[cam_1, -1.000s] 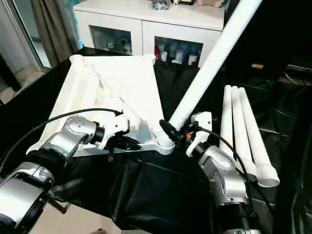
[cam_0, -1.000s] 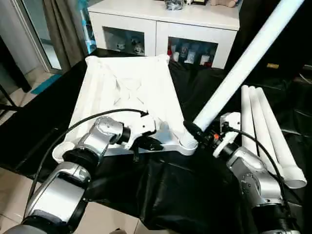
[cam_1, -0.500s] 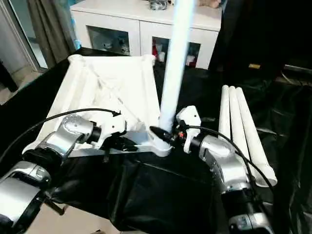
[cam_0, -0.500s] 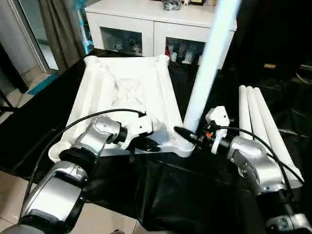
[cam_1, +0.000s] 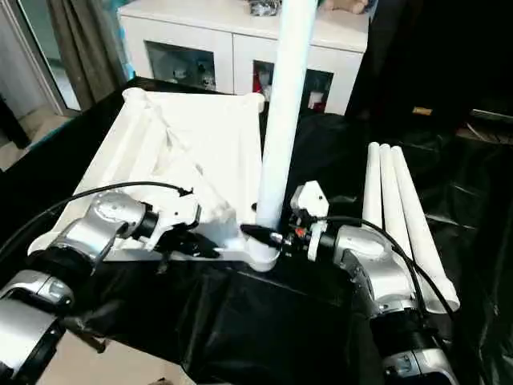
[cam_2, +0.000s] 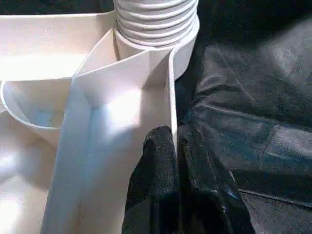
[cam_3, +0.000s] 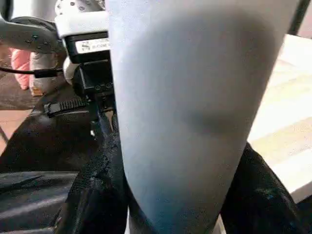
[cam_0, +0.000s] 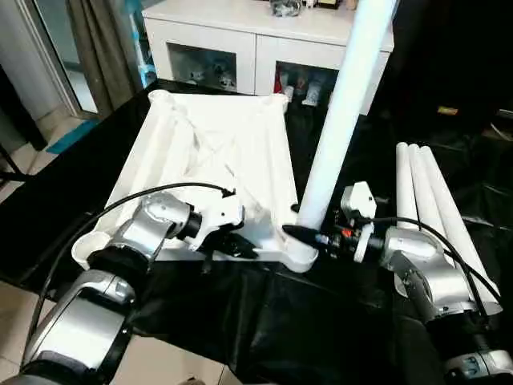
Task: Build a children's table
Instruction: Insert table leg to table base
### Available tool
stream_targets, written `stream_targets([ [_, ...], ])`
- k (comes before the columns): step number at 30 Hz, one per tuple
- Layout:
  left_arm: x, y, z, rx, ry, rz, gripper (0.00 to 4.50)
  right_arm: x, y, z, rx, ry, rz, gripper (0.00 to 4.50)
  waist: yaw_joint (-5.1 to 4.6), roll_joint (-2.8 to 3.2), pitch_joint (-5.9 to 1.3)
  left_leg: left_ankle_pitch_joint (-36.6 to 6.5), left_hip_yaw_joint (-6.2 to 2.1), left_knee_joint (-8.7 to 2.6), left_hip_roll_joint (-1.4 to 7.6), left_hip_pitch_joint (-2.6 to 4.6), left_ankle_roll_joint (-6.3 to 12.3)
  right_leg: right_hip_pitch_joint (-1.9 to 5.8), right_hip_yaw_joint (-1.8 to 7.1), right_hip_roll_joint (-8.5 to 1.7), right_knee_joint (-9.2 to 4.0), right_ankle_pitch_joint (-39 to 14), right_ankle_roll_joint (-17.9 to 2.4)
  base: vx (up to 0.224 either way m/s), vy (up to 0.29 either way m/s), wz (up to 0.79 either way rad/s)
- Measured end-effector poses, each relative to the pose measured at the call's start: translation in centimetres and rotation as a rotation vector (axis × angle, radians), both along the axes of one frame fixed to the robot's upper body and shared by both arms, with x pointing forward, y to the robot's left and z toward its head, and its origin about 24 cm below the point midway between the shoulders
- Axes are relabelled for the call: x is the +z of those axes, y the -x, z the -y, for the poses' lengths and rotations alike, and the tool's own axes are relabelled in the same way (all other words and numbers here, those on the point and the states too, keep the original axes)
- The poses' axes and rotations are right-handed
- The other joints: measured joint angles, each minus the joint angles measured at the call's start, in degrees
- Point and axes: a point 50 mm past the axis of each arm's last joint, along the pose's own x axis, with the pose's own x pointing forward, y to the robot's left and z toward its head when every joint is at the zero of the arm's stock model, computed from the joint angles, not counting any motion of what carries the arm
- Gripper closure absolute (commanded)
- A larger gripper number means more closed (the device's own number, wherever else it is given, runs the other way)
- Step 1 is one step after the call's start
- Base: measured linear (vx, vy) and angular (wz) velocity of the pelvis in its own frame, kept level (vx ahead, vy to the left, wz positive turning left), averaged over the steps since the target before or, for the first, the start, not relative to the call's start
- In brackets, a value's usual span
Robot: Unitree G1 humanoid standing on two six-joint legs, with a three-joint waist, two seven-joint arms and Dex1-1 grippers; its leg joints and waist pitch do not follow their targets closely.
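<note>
The children's table top [cam_0: 216,152] lies upside down on the black cloth, ribbed underside up. One white leg [cam_0: 341,112] stands nearly upright, its threaded end [cam_2: 156,19] seated in the near right corner socket [cam_0: 298,255]. My right gripper [cam_0: 304,231] is shut on the leg just above the socket, with a black finger [cam_3: 95,195] on each side of the tube. My left gripper [cam_2: 173,141] is shut on the top's near rim wall, close to that same socket. Three more legs [cam_0: 429,200] lie side by side to the right.
The black-covered work table [cam_0: 321,321] ends just before my forearms, with tiled floor [cam_0: 16,297] below at the left. A white cabinet [cam_0: 264,48] stands behind the table, and a curtain [cam_0: 100,48] hangs at the back left.
The leg has swung from a steep lean to the right up to nearly vertical in the corner socket, with my right gripper turning along. My left gripper has kept its hold on the rim.
</note>
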Motion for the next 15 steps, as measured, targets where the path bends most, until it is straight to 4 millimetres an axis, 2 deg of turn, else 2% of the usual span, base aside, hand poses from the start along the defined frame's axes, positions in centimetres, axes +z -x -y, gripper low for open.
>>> stream_targets([
  [9, -0.2, -0.2, 0.4, 0.047, 0.004, -0.003, 4.50, -0.5, -0.3, 0.0, -0.059, -0.033, 0.006, 2.61, -0.02, 0.00, 0.00, 0.0, 0.00, -0.01, 0.01, 0.03, 0.00, 0.09, 0.01, -0.01, 0.01, 0.0, 0.0, 0.000, 0.000, 0.00],
  [15, 0.0, -1.5, 1.1, 0.175, -0.033, 0.017, 4.50, -0.9, -2.1, -0.4, -0.275, -0.042, 0.018, 2.61, -0.60, -0.13, 0.13, 0.0, -0.01, -0.01, 0.00, 0.04, 0.00, -0.01, -0.03, -0.01, -0.06, -0.1, 0.2, 0.000, 0.000, 0.00],
])
